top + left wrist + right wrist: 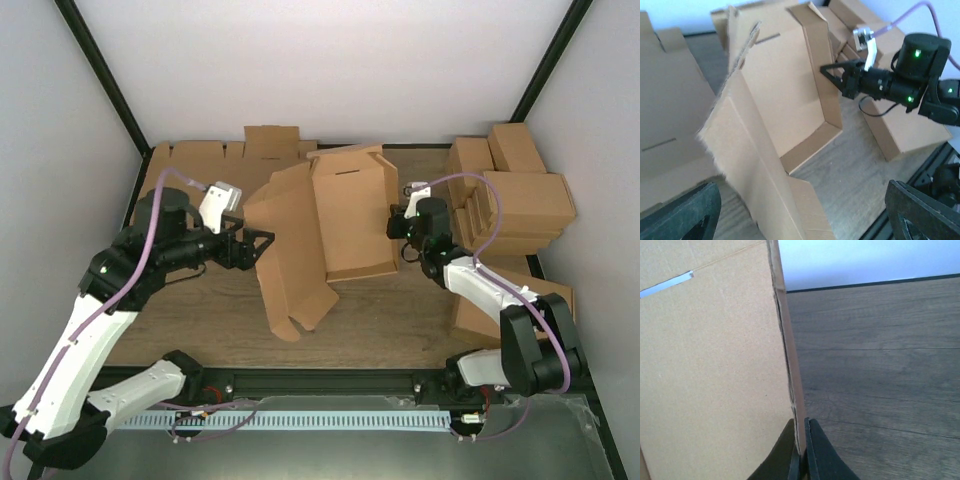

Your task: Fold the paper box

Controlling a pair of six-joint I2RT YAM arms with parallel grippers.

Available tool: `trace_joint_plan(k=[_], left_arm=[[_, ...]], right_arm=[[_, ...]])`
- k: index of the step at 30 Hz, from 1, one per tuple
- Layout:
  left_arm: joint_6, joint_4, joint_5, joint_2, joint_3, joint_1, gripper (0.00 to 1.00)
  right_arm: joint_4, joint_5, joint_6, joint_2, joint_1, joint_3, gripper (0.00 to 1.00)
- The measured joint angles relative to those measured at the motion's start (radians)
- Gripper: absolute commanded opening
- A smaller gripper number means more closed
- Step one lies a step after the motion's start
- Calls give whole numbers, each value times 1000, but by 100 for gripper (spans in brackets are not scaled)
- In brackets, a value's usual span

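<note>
Now the right pincer [800,432] pinches the box [350,215] at its 3 o'clock wall, the left pincer [266,239] wide at 9 o'clock.

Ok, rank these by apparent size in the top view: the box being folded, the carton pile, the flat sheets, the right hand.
1. box being folded
2. carton pile, close behind it
3. flat sheets, partly hidden by the box, so unsure
4. right hand, clearly smallest

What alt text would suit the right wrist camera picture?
The right gripper pinches the thin edge of a plain brown corrugated cardboard box, which fills the left half. Behind lie a dark wooden table and a pale wall.
</note>
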Motion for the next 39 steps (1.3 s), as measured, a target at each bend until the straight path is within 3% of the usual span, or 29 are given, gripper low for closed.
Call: trace_joint_plan(k=[4,10,16,20,26,32,39], left_arm=[[-2,18,-51,-49,1,0,100],[-28,9,-165,-45,44,1,100],[-19,-33,-294,149,356,39,100],[-7,-33,-300,240,459,112,100],[0,-38,-199,381,526,262,100],[-18,28,-53,451,507,318,100],[-106,323,309,402,110,317,98]], right_arm=[[6,53,51,-23,0,-11,1],[93,87,67,-119,0,-136,1],[225,90,51,-155,0,-194,1],[316,90,32,-174,0,-263,1],[463,78,-12,-225,0,-352,1],[586,59,-25,-253,0,-406,2],[674,33,-19,-246,0,-438,2]])
